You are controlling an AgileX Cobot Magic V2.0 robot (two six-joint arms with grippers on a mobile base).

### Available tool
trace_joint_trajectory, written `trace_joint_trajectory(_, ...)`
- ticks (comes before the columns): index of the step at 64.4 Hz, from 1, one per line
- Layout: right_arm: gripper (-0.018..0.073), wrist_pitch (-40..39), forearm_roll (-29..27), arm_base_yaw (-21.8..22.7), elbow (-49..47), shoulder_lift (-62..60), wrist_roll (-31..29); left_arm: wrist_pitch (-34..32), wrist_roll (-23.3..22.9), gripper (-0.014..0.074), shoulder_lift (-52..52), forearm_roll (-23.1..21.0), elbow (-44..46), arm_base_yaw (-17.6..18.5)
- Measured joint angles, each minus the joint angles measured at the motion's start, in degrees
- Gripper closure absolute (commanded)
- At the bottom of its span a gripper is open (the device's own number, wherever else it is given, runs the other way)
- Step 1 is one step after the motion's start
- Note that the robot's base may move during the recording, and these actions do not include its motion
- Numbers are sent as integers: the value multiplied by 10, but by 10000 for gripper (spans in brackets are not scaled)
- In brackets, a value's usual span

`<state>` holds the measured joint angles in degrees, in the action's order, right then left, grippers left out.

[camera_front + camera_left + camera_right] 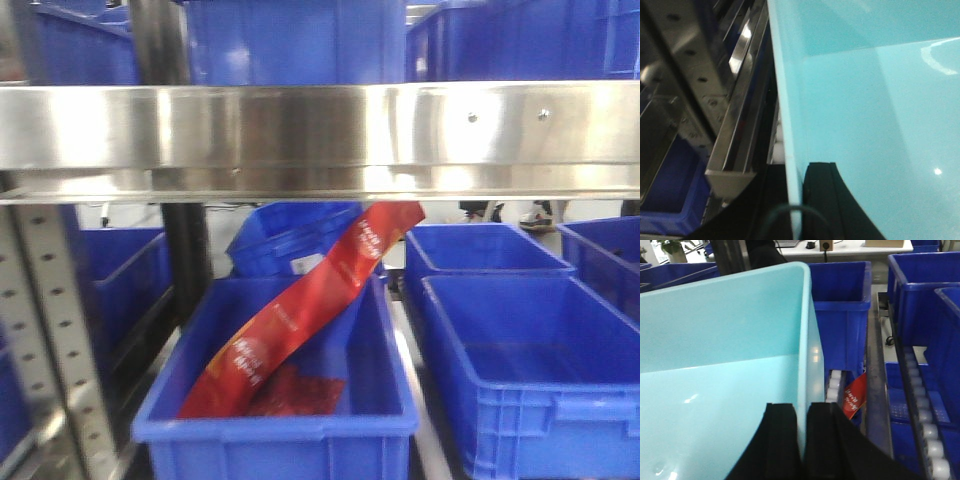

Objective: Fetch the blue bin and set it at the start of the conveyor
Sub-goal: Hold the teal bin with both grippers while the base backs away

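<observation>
The blue bin [725,365] is a pale turquoise tub that fills most of both wrist views. My right gripper [802,412] is shut on its right wall, one black finger inside and one outside. The bin's left wall [790,125] runs up the left wrist view, and my left gripper [796,200] is shut on it, with the thin rim pinched between its black fingers. The bin's inside [880,125] holds nothing that I can see. The conveyor start is out of view. Neither the bin nor a gripper shows in the front view.
A shiny steel rack beam [320,135] crosses the front view. Dark blue ribbed crates [520,340] stand below it, one [290,400] holding a red packet [300,310]. White rollers [927,435] and more dark crates [840,315] lie right of the bin. Steel rack rails [735,125] run to its left.
</observation>
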<state>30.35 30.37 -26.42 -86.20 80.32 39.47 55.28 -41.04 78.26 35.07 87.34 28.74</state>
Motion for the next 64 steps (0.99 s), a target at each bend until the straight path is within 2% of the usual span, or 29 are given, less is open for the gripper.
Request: trace_joint_trajectory(64, 713, -1, 0, 0, 0, 0, 0, 0, 0, 707, -1, 0, 0, 0)
